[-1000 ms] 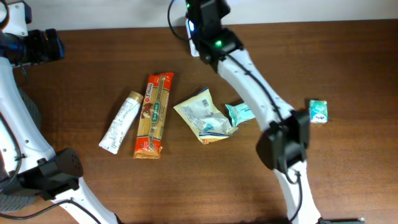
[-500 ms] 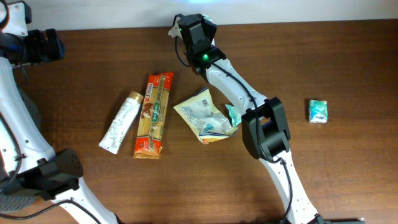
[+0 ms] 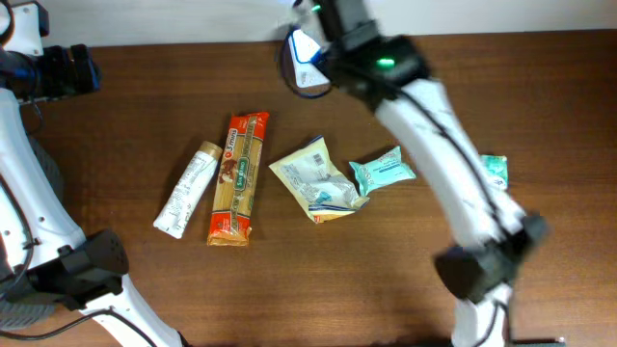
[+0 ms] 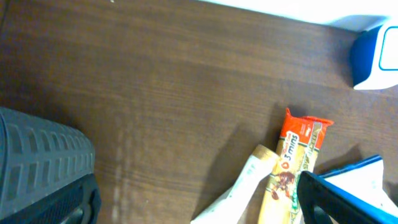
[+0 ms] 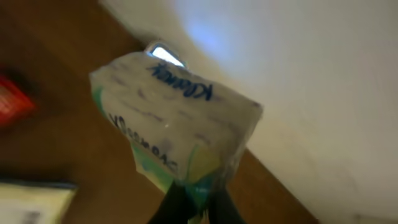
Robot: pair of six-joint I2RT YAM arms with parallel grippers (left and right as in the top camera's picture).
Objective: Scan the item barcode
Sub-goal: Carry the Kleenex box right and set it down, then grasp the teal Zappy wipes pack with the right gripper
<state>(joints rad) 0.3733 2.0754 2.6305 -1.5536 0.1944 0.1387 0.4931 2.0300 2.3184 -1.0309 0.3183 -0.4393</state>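
My right gripper (image 5: 196,200) is shut on the bottom edge of the item, a soft Kleenex tissue pack (image 5: 174,124) in clear and green wrap. It holds the pack up in the air at the table's back edge. A small bright patch (image 5: 163,53) shows just behind the pack's top. In the overhead view the right arm's end (image 3: 333,19) is blurred beside the blue and white scanner (image 3: 307,48), and the pack itself cannot be made out there. My left gripper (image 4: 199,208) is open and holds nothing at the far left; its view shows the scanner (image 4: 376,59) at the upper right.
On the brown table lie a white tube (image 3: 186,190), an orange pasta pack (image 3: 237,178), a crumpled yellow and white packet (image 3: 313,178), a teal packet (image 3: 382,172) and a small green pack (image 3: 494,172). A white wall runs behind the back edge.
The right arm has swung: its elbow went from the middle out to the right front. Its end stays at the back edge by the scanner. The teal packet now shows in full.
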